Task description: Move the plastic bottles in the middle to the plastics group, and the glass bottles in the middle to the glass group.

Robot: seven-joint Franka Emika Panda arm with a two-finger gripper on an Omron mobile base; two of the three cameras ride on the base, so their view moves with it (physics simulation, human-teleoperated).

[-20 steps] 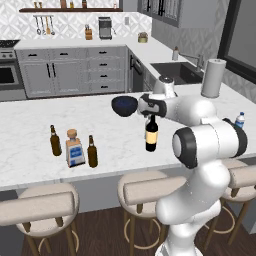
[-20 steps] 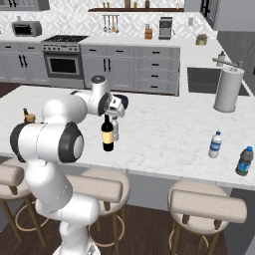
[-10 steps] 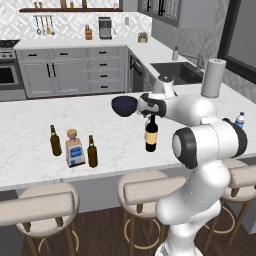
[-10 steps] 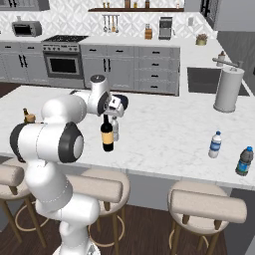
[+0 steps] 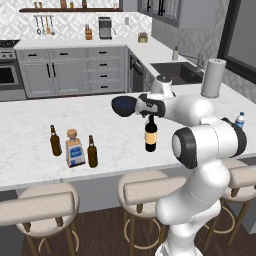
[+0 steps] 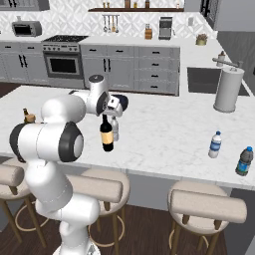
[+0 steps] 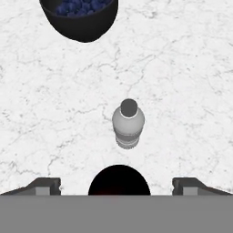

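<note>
The tall dark wine bottle [image 5: 151, 138] [image 6: 106, 138] with a cream label stands upright mid-counter. My gripper [image 5: 150, 115] [image 6: 105, 114] [image 7: 117, 185] hangs straight over its neck, open, one fingertip [image 7: 44, 185] far out on each side of the bottle's dark round top [image 7: 119, 180]. Just beyond stands the small pale plastic bottle [image 7: 128, 123] [image 6: 115, 129], apart from the fingers. At the left, two brown beer bottles [image 5: 55, 141] [image 5: 92, 152] flank the square blue-labelled bottle [image 5: 74, 149]. A clear water bottle [image 6: 214, 145] [image 5: 239, 120] stands at the right.
A dark bowl [image 5: 123, 106] [image 7: 80, 17] of blue fruit sits close behind the hand. A white paper-towel roll [image 5: 213, 78] [image 6: 228, 90] stands by the sink, and a darker blue bottle [image 6: 243, 161] near the right front edge. Stools line the counter's front.
</note>
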